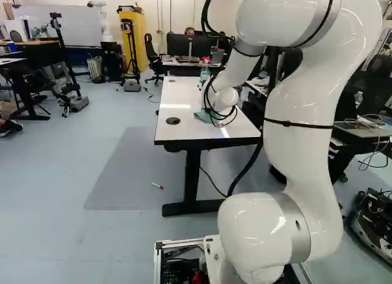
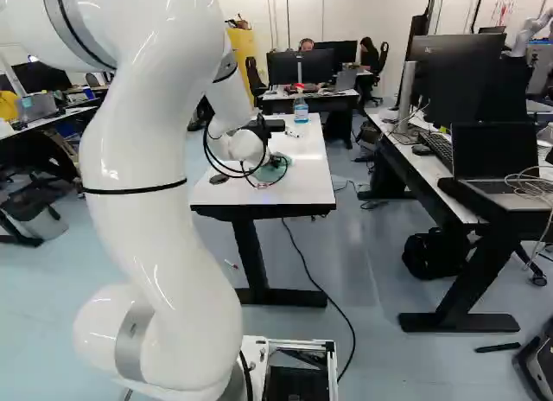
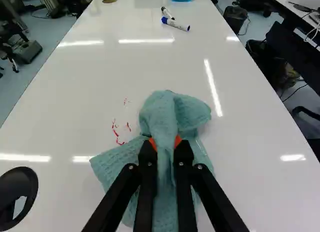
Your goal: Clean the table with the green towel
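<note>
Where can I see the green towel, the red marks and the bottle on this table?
Green towel (image 3: pixel 167 113), wrist view: on its bunched part, just ahead of the gripper.
Red marks (image 3: pixel 116 133), wrist view: on one stroke beside the towel.
Bottle (image 2: pixel 301 112), right base view: on its body, below the cap.

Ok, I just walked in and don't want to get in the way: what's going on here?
The white robot arm is at the white table, seemingly to wipe it: its pincer is shut on the green towel, which lies bunched on the tabletop. Red marks show just beside it. Two markers and a bottle are farther along the table.
</note>
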Robot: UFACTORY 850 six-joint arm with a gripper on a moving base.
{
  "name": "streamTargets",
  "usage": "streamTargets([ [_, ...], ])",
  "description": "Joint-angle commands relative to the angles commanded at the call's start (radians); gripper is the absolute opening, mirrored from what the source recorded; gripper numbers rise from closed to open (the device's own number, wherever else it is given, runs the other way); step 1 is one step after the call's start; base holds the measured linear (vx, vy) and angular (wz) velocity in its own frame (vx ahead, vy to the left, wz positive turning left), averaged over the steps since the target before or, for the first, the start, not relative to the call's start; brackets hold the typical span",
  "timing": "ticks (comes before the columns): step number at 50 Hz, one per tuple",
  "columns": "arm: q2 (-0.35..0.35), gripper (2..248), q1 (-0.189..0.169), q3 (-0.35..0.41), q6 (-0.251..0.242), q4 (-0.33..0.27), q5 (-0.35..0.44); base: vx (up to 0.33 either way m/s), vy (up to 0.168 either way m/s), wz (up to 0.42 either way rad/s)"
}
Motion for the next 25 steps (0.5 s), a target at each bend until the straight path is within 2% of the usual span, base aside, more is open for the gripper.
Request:
streamTargets([
  [17, 0.004, 44, 0.001, 0.001, 0.000, 0.000, -0.002, 0.000, 0.000, 0.000],
  [25, 0.022, 44, 0.006, 0.006, 0.000, 0.000, -0.028, 0.000, 0.000, 0.000],
])
